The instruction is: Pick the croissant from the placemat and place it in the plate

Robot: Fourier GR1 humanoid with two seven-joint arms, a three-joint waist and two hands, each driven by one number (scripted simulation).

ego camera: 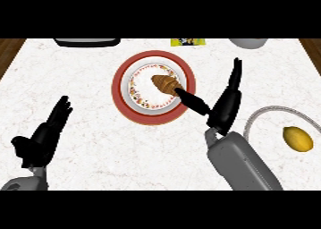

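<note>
My right hand [223, 103] is spread, thumb touching the flaky croissant [165, 83] on the floral plate [144, 87]; a smooth lemon [297, 138] lies nearby.

White marble-veined counter [90, 134] (dark wood floor [3, 53] at both far corners), under even light

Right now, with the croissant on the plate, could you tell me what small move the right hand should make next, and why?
Probably draw the right hand back toward the robot. The croissant already lies on the plate, the fingers are straight, and only the thumb tip seems to touch the croissant, so nothing is left to carry.
</note>
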